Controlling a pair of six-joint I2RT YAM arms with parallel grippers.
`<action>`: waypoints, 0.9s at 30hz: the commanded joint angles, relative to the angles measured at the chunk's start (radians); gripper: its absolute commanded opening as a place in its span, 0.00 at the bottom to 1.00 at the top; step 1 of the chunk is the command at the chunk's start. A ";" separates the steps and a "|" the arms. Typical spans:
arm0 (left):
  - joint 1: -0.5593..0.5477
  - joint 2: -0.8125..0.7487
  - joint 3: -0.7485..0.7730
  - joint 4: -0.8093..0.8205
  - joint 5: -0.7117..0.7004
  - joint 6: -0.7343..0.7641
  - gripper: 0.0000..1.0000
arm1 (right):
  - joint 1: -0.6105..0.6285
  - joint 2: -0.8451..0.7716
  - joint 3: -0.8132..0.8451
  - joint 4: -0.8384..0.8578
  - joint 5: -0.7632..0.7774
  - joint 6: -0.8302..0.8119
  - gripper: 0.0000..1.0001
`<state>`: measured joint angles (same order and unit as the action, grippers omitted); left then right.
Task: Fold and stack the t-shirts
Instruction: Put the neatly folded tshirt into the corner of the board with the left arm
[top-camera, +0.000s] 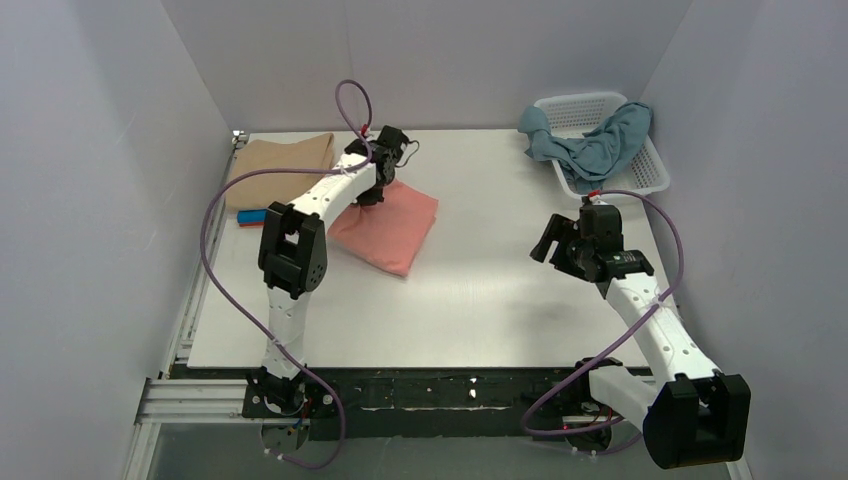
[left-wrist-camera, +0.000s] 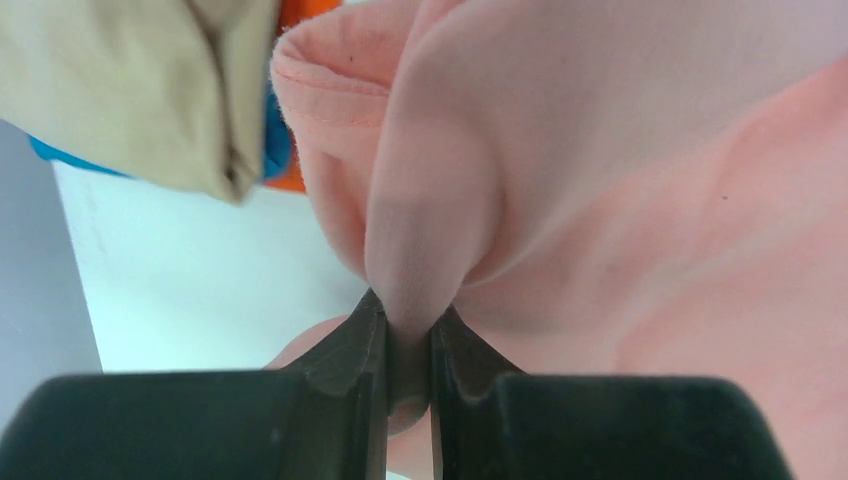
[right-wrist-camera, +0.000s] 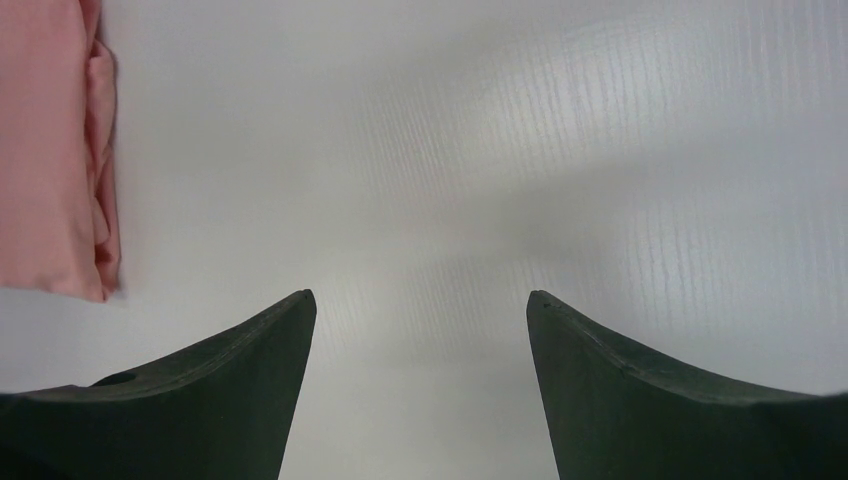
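1. Salmon-pink t-shirt lies folded on the table, directly beneath the left pincer.
2. The left pincer is clamped nearly closed on a raised pleat of the pink cloth. In the wrist view the fold is squeezed between its two dark fingertips, and the rest of the shirt spreads away beyond and to the right of them.
3. Just past the left pincer, on its left side, sits a stack. The beige t-shirt is on top, with edges of the bright blue t-shirt and the orange t-shirt showing under it. The pink shirt's hem is near the stack; whether they touch I cannot tell.
4. The right pincer hovers over bare table with its jaws spread wide and nothing between them. The pink shirt is well off to its left.
5. The grey-blue t-shirt lies crumpled in the white basket, draped over its rim, beyond the right pincer and apart from it.
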<state>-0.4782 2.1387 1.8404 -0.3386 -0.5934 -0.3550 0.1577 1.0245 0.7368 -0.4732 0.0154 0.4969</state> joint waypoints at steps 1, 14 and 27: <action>0.069 0.022 0.130 -0.073 -0.065 0.117 0.00 | -0.009 0.009 0.045 0.030 0.002 -0.015 0.84; 0.158 -0.021 0.277 0.006 -0.136 0.423 0.00 | -0.018 0.043 0.055 0.012 0.040 -0.021 0.84; 0.197 -0.044 0.436 -0.008 -0.145 0.455 0.00 | -0.026 0.076 0.065 0.006 0.039 -0.029 0.82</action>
<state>-0.2886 2.1677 2.2284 -0.2962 -0.6781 0.0956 0.1421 1.0962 0.7559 -0.4725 0.0349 0.4889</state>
